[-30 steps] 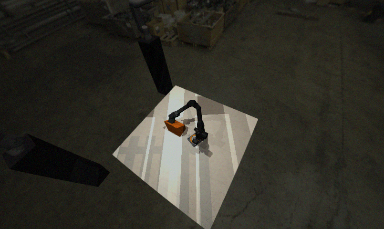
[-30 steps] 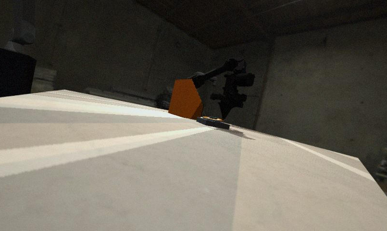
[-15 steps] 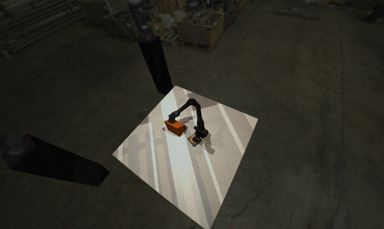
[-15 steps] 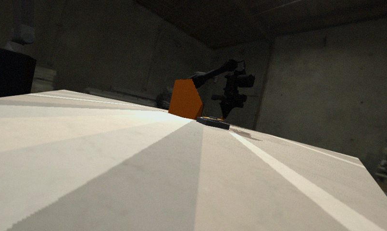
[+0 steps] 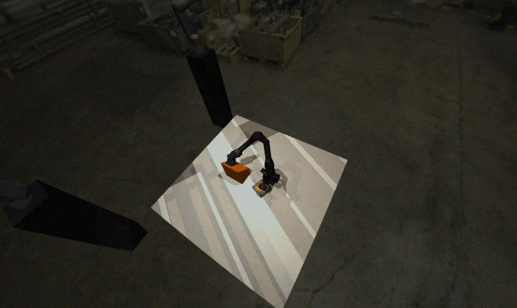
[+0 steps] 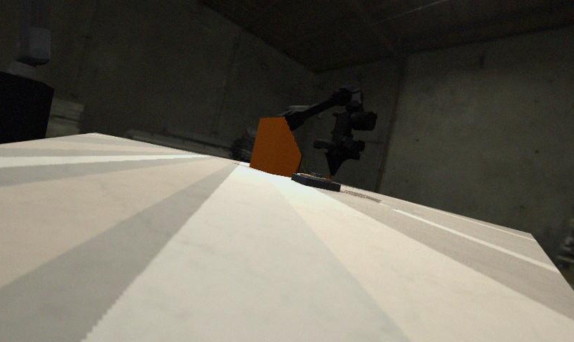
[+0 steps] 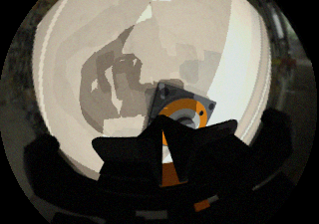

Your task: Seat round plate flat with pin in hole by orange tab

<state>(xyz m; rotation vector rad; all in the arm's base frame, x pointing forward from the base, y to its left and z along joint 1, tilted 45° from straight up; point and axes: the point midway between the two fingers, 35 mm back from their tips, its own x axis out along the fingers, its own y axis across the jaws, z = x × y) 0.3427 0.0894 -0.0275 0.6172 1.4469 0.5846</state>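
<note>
Dim warehouse floor, striped pale mat (image 5: 253,228) lit at centre. Dark square base (image 6: 316,182) sits on mat near 4 o'clock of orange block (image 5: 236,171). Round plate (image 7: 181,112): orange ring, grey centre, lying on base. Pin and hole too small to tell. Gripper (image 7: 163,144) directly above plate, fingers pressed fully together, holding nothing; contact with plate unclear.

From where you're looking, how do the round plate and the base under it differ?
The plate is round with an orange ring; the base is a dark grey square slab. The plate is smaller and lies within the base's outline, whose corners show around it. The shut gripper hides the plate's near edge, while the base's far corners show clear of it. Both are low and flat.
</note>
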